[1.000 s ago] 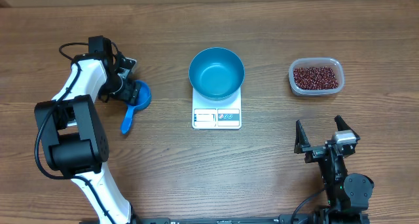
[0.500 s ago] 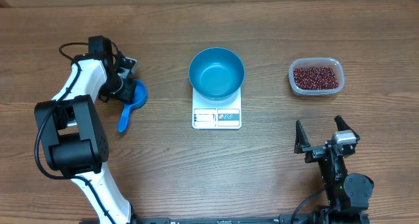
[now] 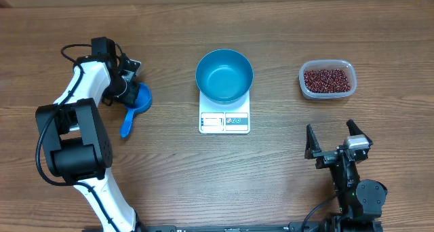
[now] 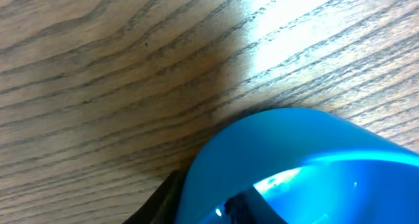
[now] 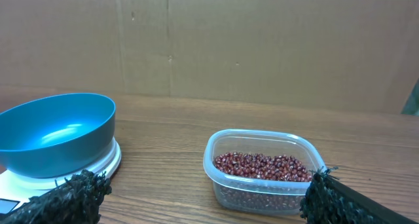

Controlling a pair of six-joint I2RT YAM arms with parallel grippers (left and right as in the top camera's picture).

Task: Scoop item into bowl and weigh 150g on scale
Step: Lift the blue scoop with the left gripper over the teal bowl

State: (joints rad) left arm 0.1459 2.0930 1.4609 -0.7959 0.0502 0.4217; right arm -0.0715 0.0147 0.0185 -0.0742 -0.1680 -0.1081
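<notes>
Reaching down at the far left of the surface [image 3: 203, 184], the left fingers [image 4: 157, 207] sit at the cup of a small blue scoop [image 3: 141, 98]. The scoop's handle lies flat on the wood, angled toward the near edge. From the left wrist, the cup's blue wall fills the lower right of the view. One dark finger lies against its outside, and another dark shape shows just inside the rim. The fingers stand narrow, on either side of that wall, but I cannot tell whether they are clamped on it or only beside it.

The right fingers [image 3: 310, 142] are spread wide and hold nothing. They hover near the front right of the surface, well apart from everything else. From the right wrist, both tips frame the lower corners of the view.

The bowl [image 3: 224, 76] sits upright on the far part of the scale [image 3: 224, 122] at the middle of the surface. It looks empty, and the scale's display edge shows in front of it. The beans [image 3: 327, 80] lie heaped in a clear rectangular tub [image 5: 216, 171] at the far right, well apart from the bowl and the scoop.
</notes>
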